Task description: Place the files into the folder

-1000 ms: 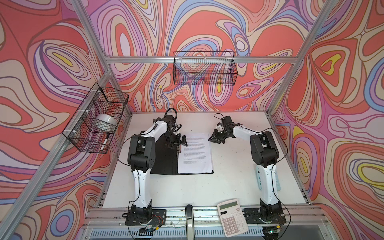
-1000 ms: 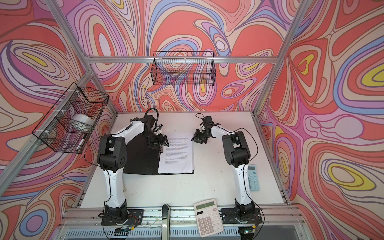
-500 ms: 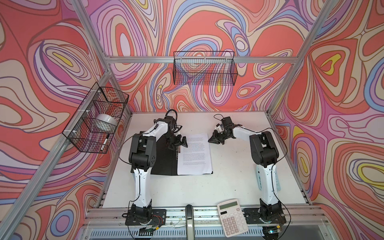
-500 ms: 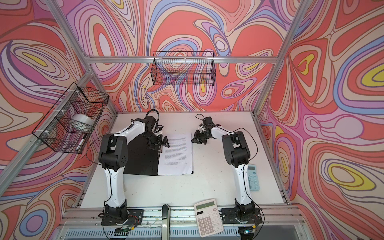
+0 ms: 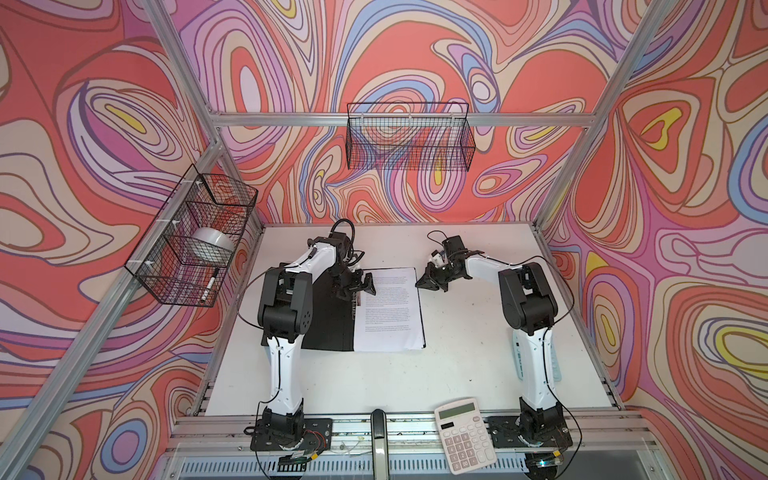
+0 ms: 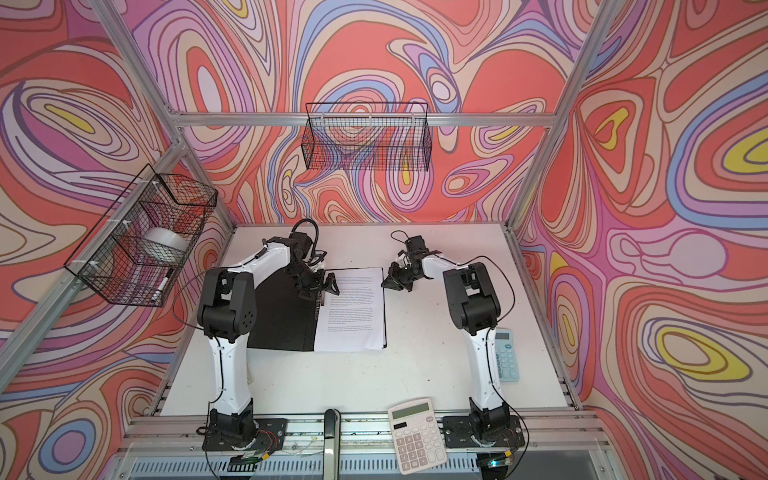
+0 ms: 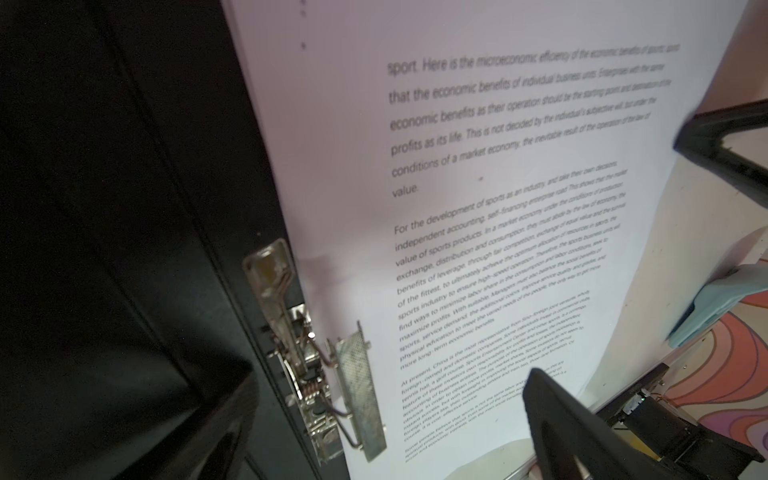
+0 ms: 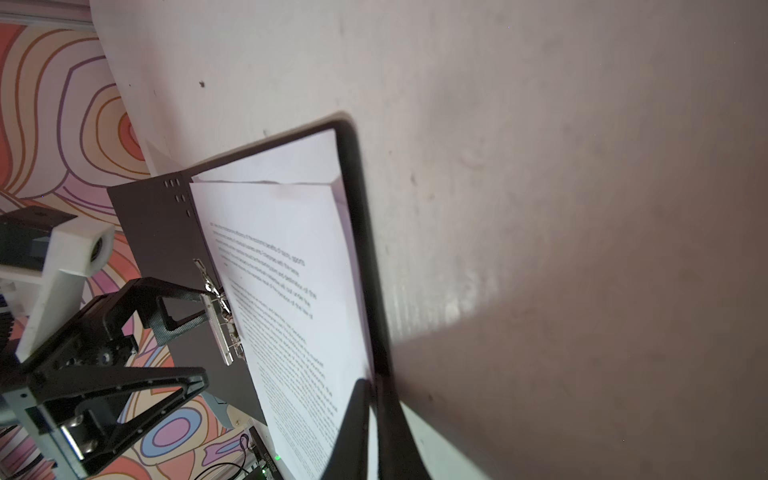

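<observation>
While the files (image 5: 390, 309) lie on the right leaf of the open folder (image 5: 328, 320), long axis front-to-back, the left gripper (image 5: 360, 286), spread wide, hangs nearest the spine clip (image 7: 316, 374). The right gripper (image 5: 424, 283), clenched, sits at their far-right edge, perhaps nipping it.

Open folder (image 5: 328, 318) with the files (image 5: 390, 309) on its right leaf.
The folder lies flat, black inside up, with a metal clip (image 7: 328, 374) on the spine; left of the clip the leaf is bare. Right of the clip the files, white sheets of dense black text, lie stacked and slightly fanned. The clip's bar crosses their inner edge, and a thin black margin shows past their outer edge.
</observation>
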Controlling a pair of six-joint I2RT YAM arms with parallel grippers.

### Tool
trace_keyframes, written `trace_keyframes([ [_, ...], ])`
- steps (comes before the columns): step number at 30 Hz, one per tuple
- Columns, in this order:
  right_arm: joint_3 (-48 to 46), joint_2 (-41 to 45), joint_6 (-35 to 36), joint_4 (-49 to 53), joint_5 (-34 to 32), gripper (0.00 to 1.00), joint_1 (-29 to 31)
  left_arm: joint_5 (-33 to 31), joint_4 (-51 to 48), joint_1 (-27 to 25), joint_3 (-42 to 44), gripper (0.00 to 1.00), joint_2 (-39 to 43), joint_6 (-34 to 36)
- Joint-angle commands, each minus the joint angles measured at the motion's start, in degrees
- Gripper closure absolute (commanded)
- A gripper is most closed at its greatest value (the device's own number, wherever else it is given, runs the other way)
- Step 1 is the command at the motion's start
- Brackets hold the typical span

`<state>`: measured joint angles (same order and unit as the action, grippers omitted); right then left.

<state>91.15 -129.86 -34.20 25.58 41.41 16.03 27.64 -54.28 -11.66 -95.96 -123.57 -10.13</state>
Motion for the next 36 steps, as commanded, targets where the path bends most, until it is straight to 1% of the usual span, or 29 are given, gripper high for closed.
trace_keyframes([
  [1,-1.0,1.3,0.0,-0.4,0.5,0.92,0.1,0.8,-1.0,-0.2,-1.6,0.00,-0.9,-0.2],
  [19,3.1,-0.3,1.6,0.8,1.1,0.93,0.0,1.5,-0.8,-0.2,-1.5,0.00,0.1,-0.7],
  [20,3.3,-0.3,1.6,0.9,1.1,0.92,0.1,1.6,-0.8,-0.2,-1.5,0.00,0.1,-0.7],
  [24,3.7,0.2,2.4,2.7,0.3,0.83,0.1,1.5,-1.2,-0.2,-1.9,0.00,0.1,-0.6],
  [26,3.2,1.3,2.8,3.4,-0.8,0.78,0.1,1.4,-1.6,-0.2,-1.9,0.00,0.3,-0.3],
  [29,2.4,3.8,3.8,5.0,-3.6,0.74,0.1,0.8,-2.3,-0.2,-2.3,0.00,1.2,0.6],
  [36,0.1,15.2,6.8,11.2,-14.3,0.72,0.9,-1.8,-4.4,-0.2,-4.8,0.00,6.0,2.8],
])
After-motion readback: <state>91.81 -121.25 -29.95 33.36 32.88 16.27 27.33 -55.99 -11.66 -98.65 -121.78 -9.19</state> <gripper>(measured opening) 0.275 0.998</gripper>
